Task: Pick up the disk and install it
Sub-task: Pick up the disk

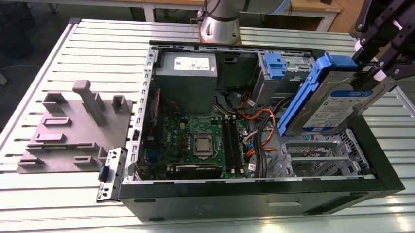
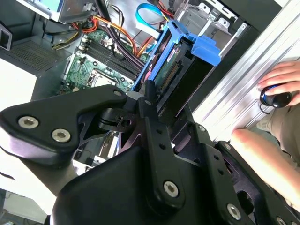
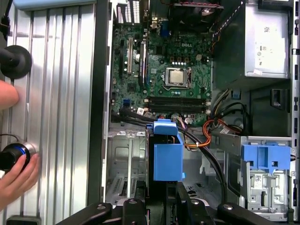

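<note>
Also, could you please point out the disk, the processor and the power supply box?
disk (image 1: 332,104), exterior view, on its labelled face.
processor (image 3: 176,76), first wrist view, on its metal lid.
power supply box (image 1: 184,86), exterior view, on its grey face.

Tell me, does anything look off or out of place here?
Nothing damaged or spilled. The disk hangs tilted in the tool above the open computer case, and a person's hand rests on the table beside it.

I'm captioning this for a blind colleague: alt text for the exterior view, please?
A black pincer holds the disk tilted above the metal cage in an open computer case, at the exterior view's right. The motherboard lies exposed inside; a grey fixture sits on the slatted table at the exterior view's left.
</note>
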`<act>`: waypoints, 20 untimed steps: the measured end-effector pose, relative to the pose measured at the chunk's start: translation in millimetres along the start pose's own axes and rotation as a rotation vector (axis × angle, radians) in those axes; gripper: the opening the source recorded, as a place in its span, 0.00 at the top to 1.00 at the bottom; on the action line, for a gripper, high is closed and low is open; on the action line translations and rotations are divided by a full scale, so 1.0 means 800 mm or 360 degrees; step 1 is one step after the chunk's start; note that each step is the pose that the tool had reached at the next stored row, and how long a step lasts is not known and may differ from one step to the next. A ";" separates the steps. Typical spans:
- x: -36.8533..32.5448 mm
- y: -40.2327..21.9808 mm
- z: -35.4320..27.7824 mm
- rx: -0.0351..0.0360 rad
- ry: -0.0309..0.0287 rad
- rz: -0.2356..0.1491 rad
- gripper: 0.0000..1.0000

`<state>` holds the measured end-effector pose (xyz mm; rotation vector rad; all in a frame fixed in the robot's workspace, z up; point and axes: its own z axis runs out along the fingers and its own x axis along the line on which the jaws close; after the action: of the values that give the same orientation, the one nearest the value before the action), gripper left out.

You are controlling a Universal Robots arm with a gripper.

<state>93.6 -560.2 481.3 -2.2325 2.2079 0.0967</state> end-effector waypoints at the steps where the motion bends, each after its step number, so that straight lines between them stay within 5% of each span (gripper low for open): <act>1: 0.0000 -0.0006 0.0000 0.0000 -0.00001 0.0000 0.65; 20: 0.0101 -0.0015 0.0006 0.0000 0.00000 0.0000 0.65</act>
<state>94.8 -568.3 480.5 -2.2325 2.2079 0.0967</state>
